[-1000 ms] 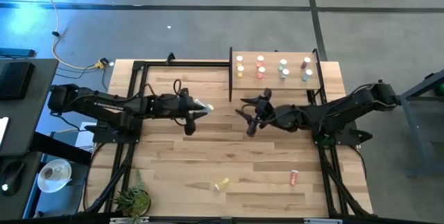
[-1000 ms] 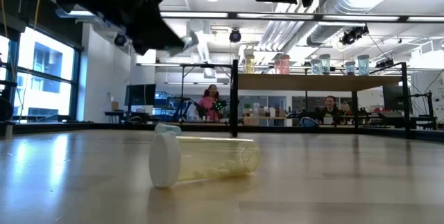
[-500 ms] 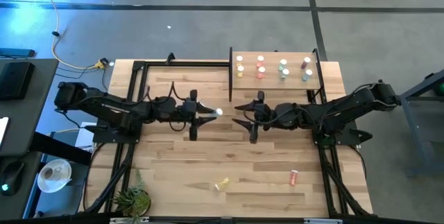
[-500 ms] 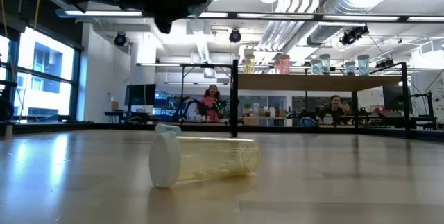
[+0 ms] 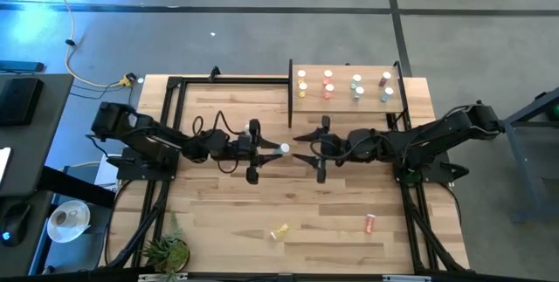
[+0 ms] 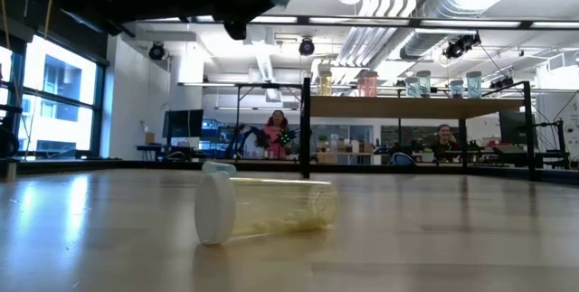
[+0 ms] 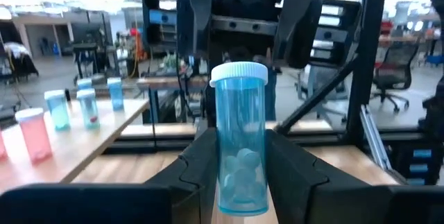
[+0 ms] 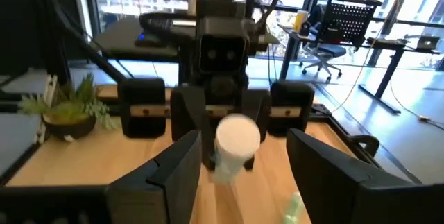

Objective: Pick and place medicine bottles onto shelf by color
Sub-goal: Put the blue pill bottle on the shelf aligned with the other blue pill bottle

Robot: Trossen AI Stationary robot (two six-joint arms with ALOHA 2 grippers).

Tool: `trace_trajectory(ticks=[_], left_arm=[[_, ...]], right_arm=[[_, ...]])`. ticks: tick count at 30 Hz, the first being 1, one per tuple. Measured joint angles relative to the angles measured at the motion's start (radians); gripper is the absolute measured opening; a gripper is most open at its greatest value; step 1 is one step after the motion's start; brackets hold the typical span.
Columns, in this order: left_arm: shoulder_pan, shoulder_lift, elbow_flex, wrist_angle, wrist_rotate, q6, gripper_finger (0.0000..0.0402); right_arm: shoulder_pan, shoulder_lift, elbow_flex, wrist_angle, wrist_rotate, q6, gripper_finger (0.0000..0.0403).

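Note:
My left gripper (image 5: 267, 150) is above the middle of the table, shut on a teal bottle (image 7: 239, 148) with a white cap (image 5: 283, 149). My right gripper (image 5: 306, 154) is open and faces that cap from the table's right, a short way off. The cap shows between its spread fingers in the right wrist view (image 8: 237, 138), untouched. The shelf (image 5: 397, 100) stands at the far right with yellow, pink, teal and purplish bottles upright in pairs (image 5: 342, 85). A yellow bottle (image 5: 279, 231) and a pink bottle (image 5: 369, 223) lie on their sides on the table near the front edge. My left gripper pinches the teal bottle's body at its lower half (image 7: 240, 182) between its two fingers (image 7: 199, 165). The fingers come level from the table's left and close across the bottle. The bottle is lifted clear of the table, about upright, with its cap end up.
The lying yellow bottle fills the low view's foreground (image 6: 262, 211). Black frame posts (image 5: 290, 90) stand at the shelf's left edge and along the table's far side. A small plant (image 5: 166, 249) stands at the near left corner. People sit in the room beyond (image 6: 276, 129).
My left gripper has gone toward the table's right edge with the teal bottle, closing on my right gripper. The bottle, which slanted before, now stands about upright with its cap up.

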Motion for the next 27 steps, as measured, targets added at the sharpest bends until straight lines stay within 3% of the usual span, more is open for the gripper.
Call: trace_trajectory(ticks=[5,27], left_arm=[[0.000,0.043,0.000,0.062,0.000,0.007,0.0094],[0.000,0.043,0.000,0.059,0.000,0.008,0.0094]], right_arm=[[0.000,0.000,0.000,0.027,0.000,0.026,0.0204],[-0.039,0.131,0.000,0.160,-0.027,0.044,0.0204]])
